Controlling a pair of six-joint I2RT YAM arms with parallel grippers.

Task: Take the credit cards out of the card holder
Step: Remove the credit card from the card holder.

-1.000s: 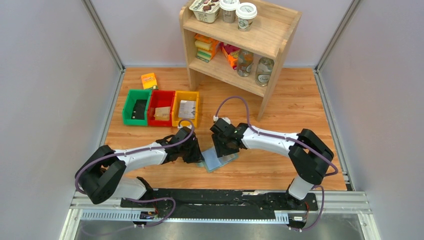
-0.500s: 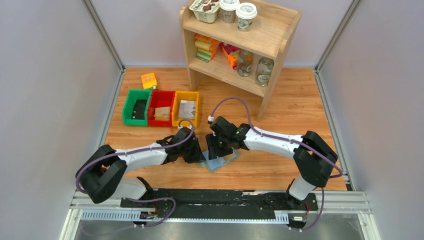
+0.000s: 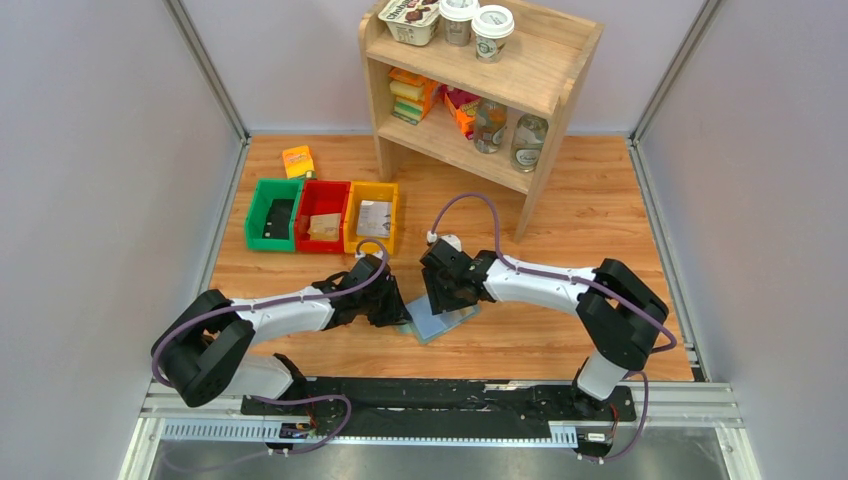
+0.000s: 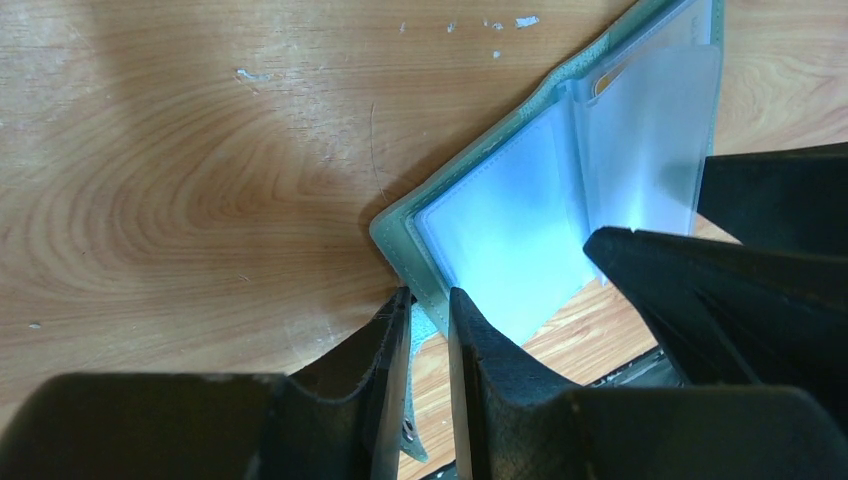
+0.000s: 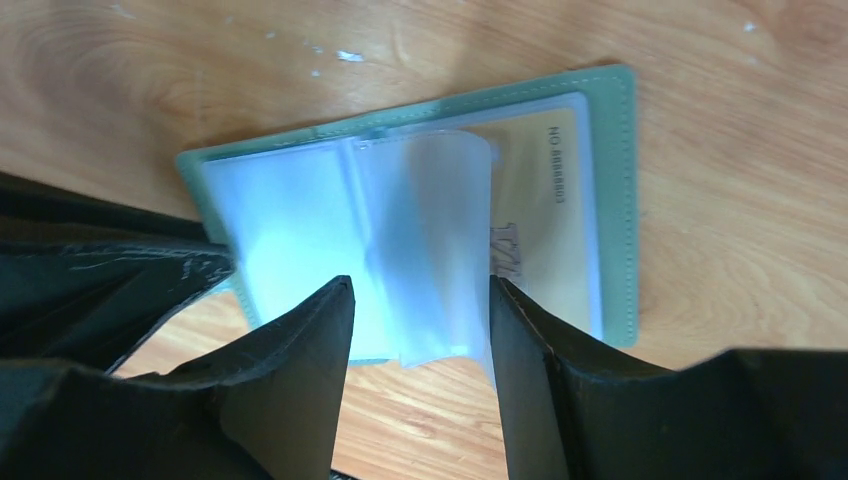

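Card holder (image 3: pixel 443 320) lies open and flat on the table (image 3: pixel 560 345), near the front edge between the two arms. Left gripper (image 4: pixel 428 300) comes in from its 9 o'clock with jaws almost together, pinching the green edge by the tab. Right gripper (image 5: pixel 420 287) sits at its 12 o'clock, about half open, straddling a loose clear sleeve (image 5: pixel 425 200) and gripping nothing as far as I can see.

My guess: the holder's light and floppy and the sleeves are slippery, so pin that edge and pull the stiff yellowish card (image 5: pixel 560 220) by its rim.

Further back are coloured bins (image 3: pixel 322 215) at 10 o'clock and a shelf (image 3: pixel 480 75) at 1.
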